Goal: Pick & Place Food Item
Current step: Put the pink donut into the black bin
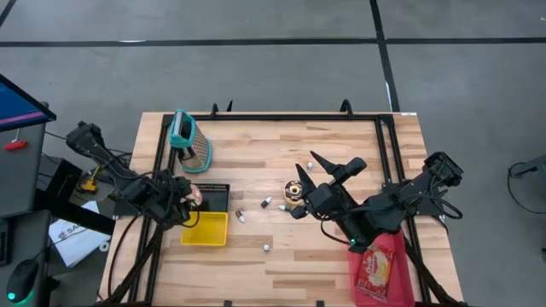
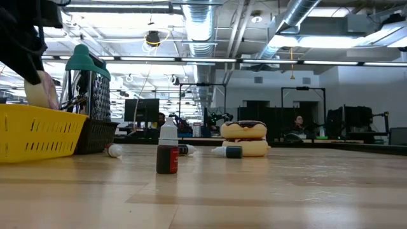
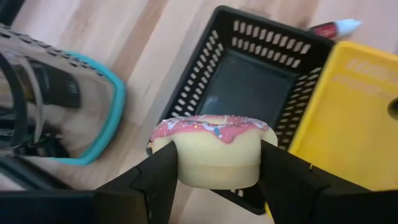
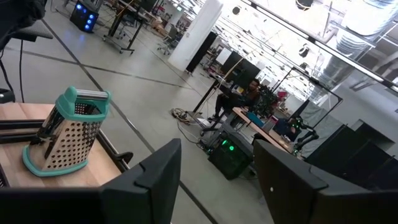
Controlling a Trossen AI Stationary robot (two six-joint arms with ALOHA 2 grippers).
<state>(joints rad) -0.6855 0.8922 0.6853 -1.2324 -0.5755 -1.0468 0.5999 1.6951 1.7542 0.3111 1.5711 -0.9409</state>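
High view is showing the wooden counter point(image 1: 281, 162) with black rails around it, both dark arms reaching in from the sides. Left arm is coming in from the left edge, its left hand point(image 1: 189, 195) sitting just over the near corner of the black basket point(image 1: 216, 195) and gripping a pink-frosted donut point(image 1: 195, 194). Left wrist view is confirming that: the two fingers point(image 3: 155, 180) are pressing on both sides of the pink-frosted donut point(image 3: 214, 149), sprinkles on top, held above the rim of the black basket point(image 3: 249, 93), with the yellow basket point(image 3: 354, 118) touching it on one side. Right arm is stretching in from the right, its right hand point(image 1: 331, 165) lifted toward the counter's middle, fingers spread apart and holding nothing; right wrist view is showing only the room between them, the grater point(image 4: 65, 134) off to the left. Red snack bag point(image 1: 380, 269) is lying near the front right edge, partly under the right arm. Yellow basket point(image 1: 206, 228) is sitting in front of the black one, touching it. Metal grater with a teal handle point(image 1: 191, 141) is standing upright at the back left. Chocolate-topped donut point(image 1: 295, 191) is sitting near the middle, stacked on a plain one in low view point(image 2: 244, 138). Small dropper bottles are lying scattered around it, one standing upright point(image 2: 168, 149) close to the low camera. People are showing far off in the room behind, too small to tell more.
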